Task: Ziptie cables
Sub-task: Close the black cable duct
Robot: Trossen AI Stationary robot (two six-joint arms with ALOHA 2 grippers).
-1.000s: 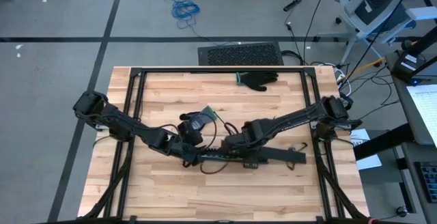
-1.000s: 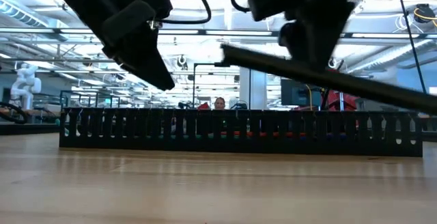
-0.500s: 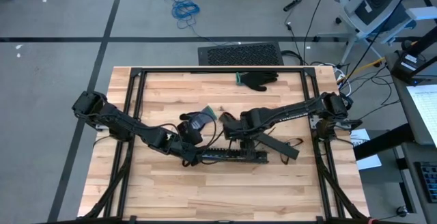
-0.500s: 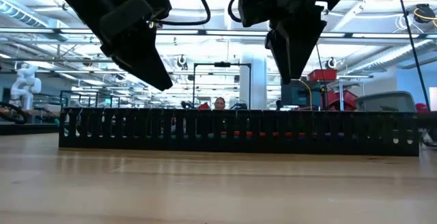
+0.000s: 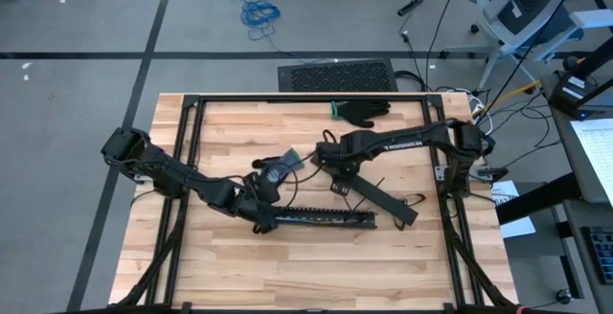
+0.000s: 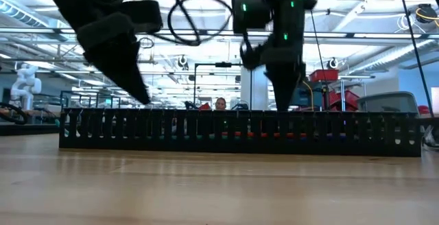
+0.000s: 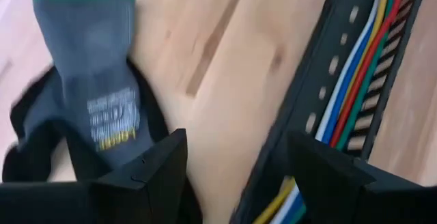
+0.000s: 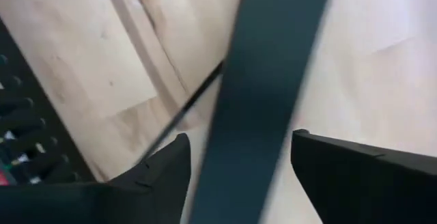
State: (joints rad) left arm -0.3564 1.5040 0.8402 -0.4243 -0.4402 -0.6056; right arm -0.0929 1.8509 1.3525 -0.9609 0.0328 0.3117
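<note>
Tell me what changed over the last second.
The right end effector drew back from the slotted channel toward the table's far side, swinging the long black strip off the channel's line. The strip now lies diagonally on the table, apparently let go. The left end effector, open, stays at the channel's left end. The channel and cables are unchanged.

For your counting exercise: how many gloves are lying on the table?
2. One black glove lies near the table's far edge; one grey glove lies mid-table beside the left claw. Others may be hidden under the arms.
</note>
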